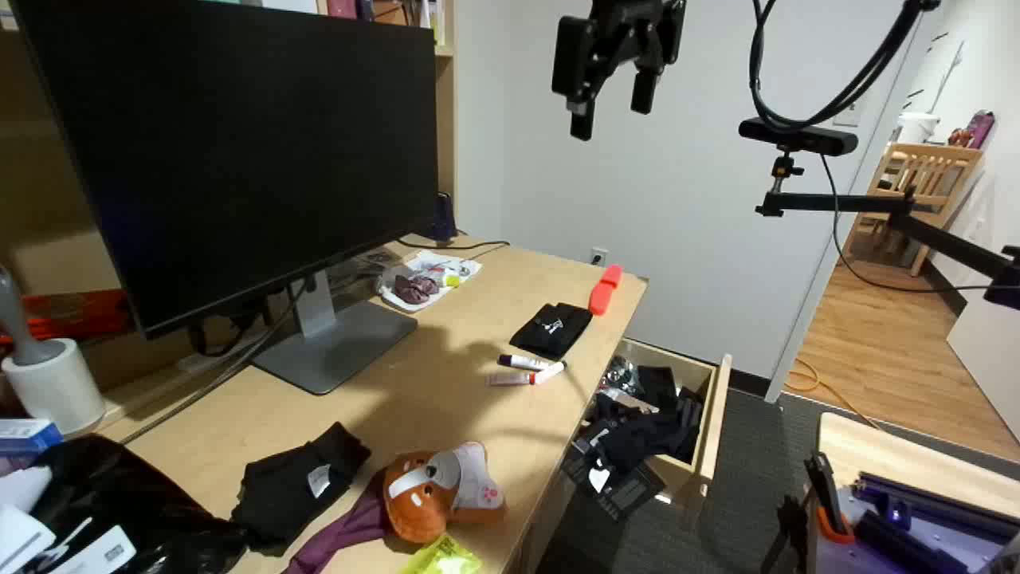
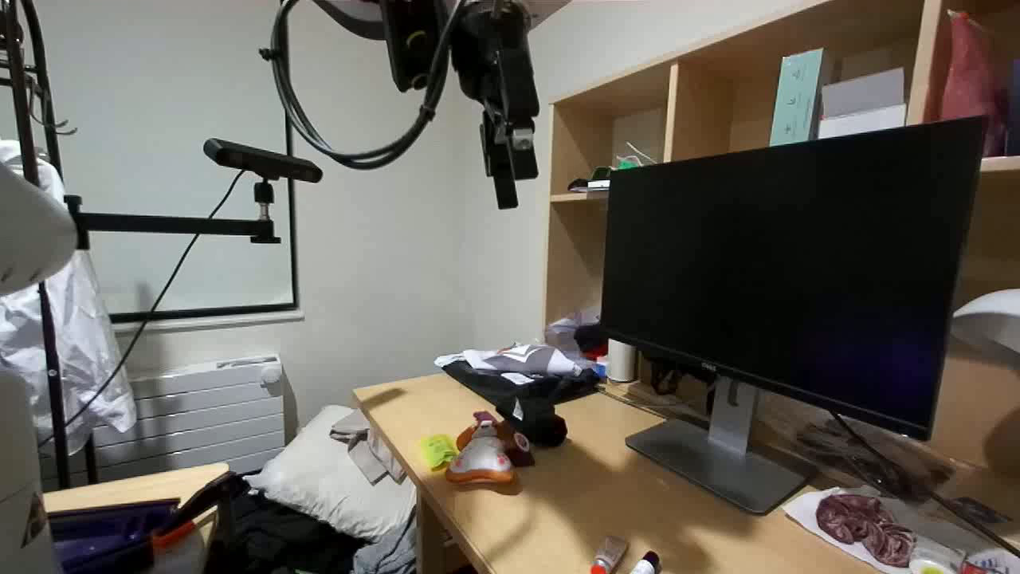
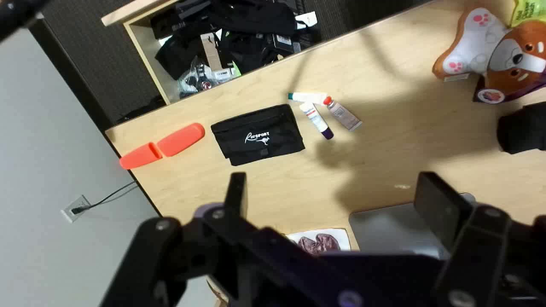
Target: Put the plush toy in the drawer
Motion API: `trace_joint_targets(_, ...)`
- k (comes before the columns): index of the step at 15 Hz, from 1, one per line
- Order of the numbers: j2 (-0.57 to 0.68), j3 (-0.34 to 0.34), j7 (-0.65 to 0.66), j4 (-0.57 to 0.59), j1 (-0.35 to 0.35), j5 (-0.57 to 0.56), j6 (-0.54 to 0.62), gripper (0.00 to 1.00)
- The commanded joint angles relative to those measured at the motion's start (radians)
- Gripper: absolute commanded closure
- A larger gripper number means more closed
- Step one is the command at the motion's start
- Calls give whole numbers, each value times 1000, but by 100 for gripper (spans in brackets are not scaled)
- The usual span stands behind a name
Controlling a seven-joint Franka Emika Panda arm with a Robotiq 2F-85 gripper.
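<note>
The plush toy (image 1: 442,488) lies on the desk (image 1: 478,311) near the edge, its orange head against a purple cloth (image 1: 351,522) that seems tucked under it; I cannot tell whether the two are joined. A yellow packet (image 1: 442,556) is just beside the head, and a bunched black cloth (image 1: 299,486) lies next to the purple one. A grip on the head could well drag cloth or packet along, both being so close. Farther along that edge, below the desktop, the drawer (image 1: 715,414) stands pulled out, heaped with dark clutter (image 1: 641,430) that seems to spill over one side; a toy let go on that heap could slide off to the floor (image 1: 765,446) or keep the drawer from closing. The gripper (image 1: 613,109) hangs high above the desk, well apart from the toy, and in the wrist view its fingers (image 3: 441,207) are spread wide, holding and touching nothing, so the pick-up looks not yet begun.
</note>
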Motion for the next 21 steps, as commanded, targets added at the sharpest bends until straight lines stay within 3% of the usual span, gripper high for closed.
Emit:
trace_joint_targets(1, 2, -19, 7, 2, 22, -9, -4, 0)
trace_joint_targets(5, 20, -23, -23, 9, 34, 3, -18, 0)
trace_joint_targets(7, 52, -40, -121, -11, 83, 38, 22, 0)
trace_joint_targets(12, 180, -6, -204, -69, 188, 62, 86, 0)
trace_joint_targets(21, 456, 51, -288, -81, 280, -105, 200, 0)
